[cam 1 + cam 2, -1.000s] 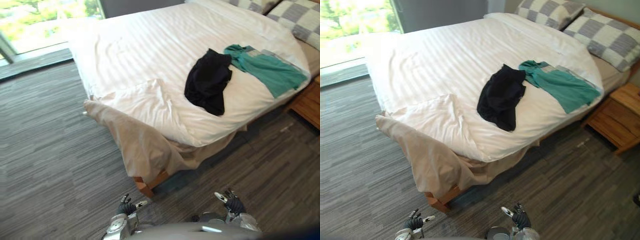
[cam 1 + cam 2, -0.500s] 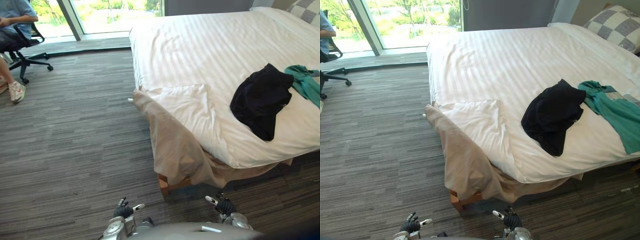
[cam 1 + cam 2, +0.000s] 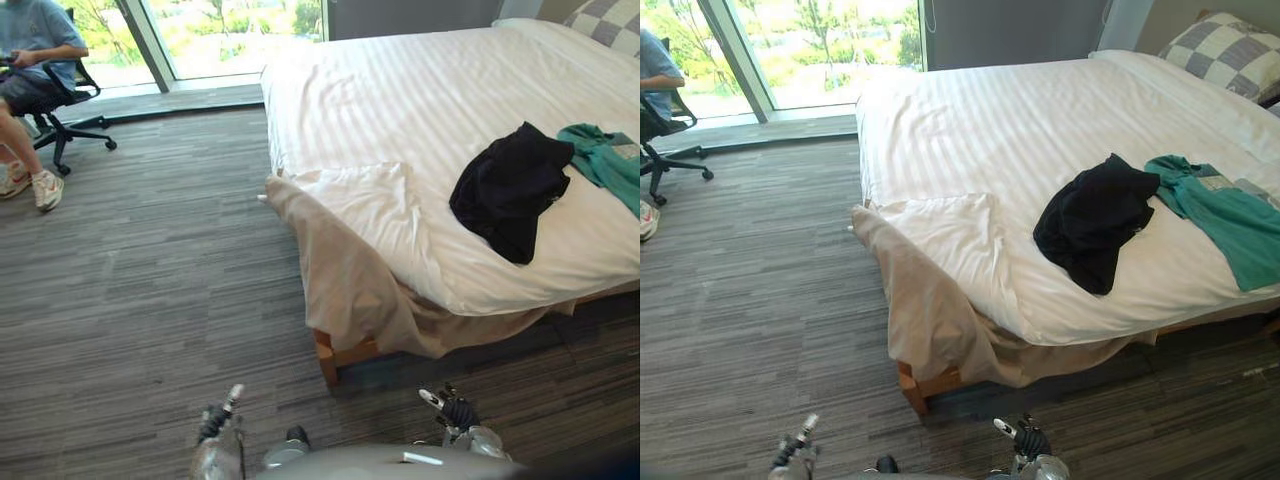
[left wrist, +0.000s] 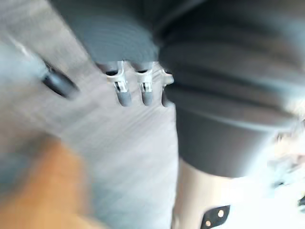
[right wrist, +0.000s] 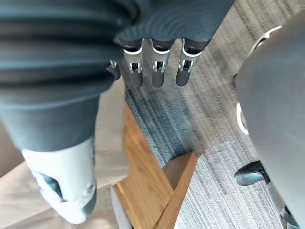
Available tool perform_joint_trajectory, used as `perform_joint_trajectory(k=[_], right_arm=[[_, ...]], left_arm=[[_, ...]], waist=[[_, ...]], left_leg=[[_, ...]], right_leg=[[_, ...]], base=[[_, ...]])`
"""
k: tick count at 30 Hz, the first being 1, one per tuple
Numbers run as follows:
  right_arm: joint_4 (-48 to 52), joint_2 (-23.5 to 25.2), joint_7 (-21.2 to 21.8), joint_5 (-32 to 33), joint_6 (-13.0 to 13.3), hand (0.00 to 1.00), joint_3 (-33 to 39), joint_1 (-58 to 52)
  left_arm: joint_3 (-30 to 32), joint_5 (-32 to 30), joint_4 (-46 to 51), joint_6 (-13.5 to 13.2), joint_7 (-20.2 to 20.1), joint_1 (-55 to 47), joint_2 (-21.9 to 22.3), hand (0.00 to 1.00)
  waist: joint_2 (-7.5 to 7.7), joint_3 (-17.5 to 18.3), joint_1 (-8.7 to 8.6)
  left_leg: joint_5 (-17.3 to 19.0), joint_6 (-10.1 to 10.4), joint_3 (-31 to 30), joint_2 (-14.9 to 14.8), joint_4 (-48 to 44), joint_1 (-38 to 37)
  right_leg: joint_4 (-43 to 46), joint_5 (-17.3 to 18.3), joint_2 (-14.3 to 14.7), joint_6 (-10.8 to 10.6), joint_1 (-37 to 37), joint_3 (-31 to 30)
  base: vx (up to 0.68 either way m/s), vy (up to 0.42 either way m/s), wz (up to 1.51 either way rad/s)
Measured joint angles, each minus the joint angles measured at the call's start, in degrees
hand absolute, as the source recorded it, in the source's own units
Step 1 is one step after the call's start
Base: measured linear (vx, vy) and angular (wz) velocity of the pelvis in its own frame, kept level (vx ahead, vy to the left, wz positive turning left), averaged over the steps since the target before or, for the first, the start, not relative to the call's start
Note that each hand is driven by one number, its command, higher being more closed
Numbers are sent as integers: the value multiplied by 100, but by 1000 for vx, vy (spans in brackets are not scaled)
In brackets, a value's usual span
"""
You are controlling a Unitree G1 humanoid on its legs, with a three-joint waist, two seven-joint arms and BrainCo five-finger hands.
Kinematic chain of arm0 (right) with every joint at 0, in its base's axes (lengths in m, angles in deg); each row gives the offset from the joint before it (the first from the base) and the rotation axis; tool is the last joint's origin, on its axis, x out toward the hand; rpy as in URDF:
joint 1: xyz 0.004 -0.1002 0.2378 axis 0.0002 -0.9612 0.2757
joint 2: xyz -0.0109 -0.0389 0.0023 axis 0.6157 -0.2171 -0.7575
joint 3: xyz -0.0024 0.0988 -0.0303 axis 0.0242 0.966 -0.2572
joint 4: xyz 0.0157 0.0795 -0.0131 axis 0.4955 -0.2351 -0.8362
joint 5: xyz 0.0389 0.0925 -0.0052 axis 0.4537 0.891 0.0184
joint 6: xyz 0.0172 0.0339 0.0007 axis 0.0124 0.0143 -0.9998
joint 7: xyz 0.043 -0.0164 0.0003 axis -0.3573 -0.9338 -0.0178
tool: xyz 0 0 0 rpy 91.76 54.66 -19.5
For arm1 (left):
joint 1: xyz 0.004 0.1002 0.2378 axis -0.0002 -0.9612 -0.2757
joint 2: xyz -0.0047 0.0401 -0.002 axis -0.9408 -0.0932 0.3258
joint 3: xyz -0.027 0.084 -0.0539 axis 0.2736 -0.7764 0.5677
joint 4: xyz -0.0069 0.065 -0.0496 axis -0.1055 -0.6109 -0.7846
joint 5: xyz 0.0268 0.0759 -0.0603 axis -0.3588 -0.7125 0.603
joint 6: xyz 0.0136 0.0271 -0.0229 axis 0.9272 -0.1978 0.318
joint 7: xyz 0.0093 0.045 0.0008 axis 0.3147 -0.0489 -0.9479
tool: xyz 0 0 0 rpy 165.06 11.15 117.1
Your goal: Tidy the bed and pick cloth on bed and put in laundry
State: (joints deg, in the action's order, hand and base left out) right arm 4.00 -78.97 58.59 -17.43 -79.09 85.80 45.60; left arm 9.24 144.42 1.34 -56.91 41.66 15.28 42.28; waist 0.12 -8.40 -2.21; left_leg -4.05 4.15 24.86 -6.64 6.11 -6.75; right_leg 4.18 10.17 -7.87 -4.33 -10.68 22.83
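A black cloth point(image 3: 508, 190) lies crumpled on the white duvet point(image 3: 400, 100) near the bed's near edge. Beside it, toward the pillows, a teal cloth point(image 3: 1225, 212) is spread out. The duvet's near corner point(image 3: 362, 195) is folded back, and a beige sheet point(image 3: 345, 285) hangs off that corner toward the floor. My left hand point(image 3: 215, 428) and right hand point(image 3: 457, 410) hang low over the carpet in front of the bed, well short of both cloths. The wrist views show the left hand's fingers point(image 4: 125, 93) and the right hand's fingers point(image 5: 155, 69) straight, holding nothing.
A wooden bed leg point(image 3: 325, 358) stands under the hanging sheet, close past my right hand point(image 5: 152, 191). A checked pillow point(image 3: 1230, 52) lies at the head of the bed. A person on an office chair point(image 3: 35, 62) sits by the window at the far left. Grey carpet point(image 3: 150, 280) stretches left of the bed.
The camera has swung left, bringing the window and the seated person into view. My left hand has turned a good deal; the cloths lie as before.
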Motion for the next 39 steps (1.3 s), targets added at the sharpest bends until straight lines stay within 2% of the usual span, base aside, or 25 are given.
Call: perform_joint_trajectory(k=[2,4,5,6,7,10,11,12,13,14,15,18,20,22,23,27,28,30,31,33,36,39], right_arm=[[158,-2,19,2,-11,0,33,-160],[261,7,18,54,3,0,100,-302],[296,40,13,133,21,0,122,-357],[395,41,3,190,50,0,123,-461],[444,41,-2,211,61,0,123,-505],[533,-23,-15,233,70,0,134,-707],[526,-19,-17,236,75,0,145,-796],[498,-34,-19,235,71,0,147,-842],[501,-37,-24,236,69,0,164,-912],[483,-37,-27,240,70,0,211,-971],[440,-43,-36,255,70,0,231,-982],[423,-83,-50,316,58,0,224,-992],[423,-144,-53,330,52,0,224,-1008],[443,-153,-53,329,35,0,228,-1032],[447,-160,-56,342,9,0,255,-1039],[598,-269,-47,339,-78,0,259,-1028],[729,-288,-44,338,-129,0,264,-1019],[797,-299,-45,341,-166,0,265,-1009],[814,-330,-47,347,-185,0,267,-987],[813,-332,-46,350,-279,0,238,-966],[818,-412,-42,461,-377,0,216,-979],[872,-414,-31,557,-388,0,187,-979]], left_arm=[[454,10,729,-169,34,158,-441,0],[899,-535,1300,-373,163,375,-912,0],[1144,-862,1653,-483,188,489,-1255,0],[1329,-1489,2015,-587,263,677,-1622,0],[1353,-1715,2186,-623,302,748,-1739,0],[1416,-2990,3104,-737,418,1104,-2114,0],[1271,-3404,3526,-793,424,1203,-2166,0],[1041,-3871,3835,-823,493,1300,-2261,0],[815,-4242,4023,-827,558,1375,-2328,0],[482,-4640,4314,-809,623,1505,-2358,0],[221,-5119,4553,-771,698,1594,-2357,0],[-403,-5993,4846,-609,803,1894,-2361,0],[-651,-6414,4845,-498,864,2057,-2362,0],[-931,-6839,4842,-319,889,2250,-2362,0],[-1115,-6983,4807,-222,916,2361,-2365,0],[-2079,-7402,4333,604,913,2921,-2365,0],[-2391,-7566,3882,1025,924,3230,-2365,0],[-2584,-7680,3580,1270,978,3460,-2365,0],[-2786,-7869,3310,1526,1067,3694,-2364,0],[-3048,-8038,2889,1871,1196,4059,-2364,0],[-3151,-8254,2456,2407,1479,4594,-2364,0],[-3259,-8287,2262,2706,1691,5132,-2364,0]], waist=[[-27,19,4],[6,58,22],[19,74,21],[23,81,22],[28,88,22],[4,260,-6],[-30,404,-1],[-3,493,1],[-67,536,-17],[-23,606,-39],[-74,624,-83],[-147,667,-175],[-136,682,-212],[-150,676,-258],[-206,654,-283],[-366,573,-356],[-424,537,-465],[-442,491,-489],[-424,432,-514],[-348,319,-601],[-412,12,-695],[-403,-112,-716]], left_leg=[[-4,-6,184,-25,-1,35],[-5,-8,290,-28,-1,75],[-5,-8,316,-25,0,88],[-5,-10,380,-10,0,90],[-1,-17,405,11,0,90],[65,-53,468,117,0,133],[44,-89,515,133,-2,191],[36,-91,544,139,-2,181],[26,-99,582,135,-8,182],[-21,-118,642,120,-21,166],[-81,-127,688,82,-38,166],[-182,-126,862,-85,-42,140],[-191,-113,944,-150,-43,111],[-215,-79,966,-213,-43,126],[-219,-73,993,-231,-43,146],[-255,-27,1098,-260,-40,262],[-263,-30,1098,-273,-37,423],[-263,-30,1094,-291,-33,535],[-263,-30,1086,-302,-19,635],[-339,-84,1072,-287,-6,813],[-400,-96,1067,-340,-1,1084],[-419,-105,1089,-356,-1,1367]], right_leg=[[-32,13,-7,-17,14,21],[-68,12,-15,-18,34,8],[-123,8,-17,-21,31,-4],[-171,-32,-36,-2,31,-25],[-186,-70,-46,-16,32,-38],[-232,-240,-126,-32,44,-183],[-236,-301,-136,7,90,-265],[-229,-343,-138,21,91,-362],[-218,-366,-137,54,120,-412],[-185,-414,-131,113,133,-495],[-144,-495,-99,176,156,-538],[-106,-723,25,238,238,-825],[-107,-745,93,250,287,-967],[-109,-747,145,249,358,-1064],[-107,-747,169,249,397,-1110],[-111,-746,226,249,636,-1324],[-131,-746,242,249,830,-1394],[-148,-746,260,249,965,-1431],[-179,-743,277,248,1075,-1437],[-227,-702,275,221,1227,-1438],[-132,-672,299,188,1536,-1433],[-140,-790,305,171,1813,-1428]], base=[[-73,33,14],[-2,36,5],[55,46,-4],[70,56,-7],[85,56,-7],[148,72,-6],[219,64,-8],[216,58,-4],[195,41,-1],[142,18,2],[135,0,-3],[53,-25,-19],[3,-86,-33],[-13,-106,-27],[-36,-98,-19],[-88,-75,-30],[-122,-69,-25],[-129,-53,-22],[-185,-54,-18],[-225,-57,-7],[-247,-31,2],[-155,3,3]])
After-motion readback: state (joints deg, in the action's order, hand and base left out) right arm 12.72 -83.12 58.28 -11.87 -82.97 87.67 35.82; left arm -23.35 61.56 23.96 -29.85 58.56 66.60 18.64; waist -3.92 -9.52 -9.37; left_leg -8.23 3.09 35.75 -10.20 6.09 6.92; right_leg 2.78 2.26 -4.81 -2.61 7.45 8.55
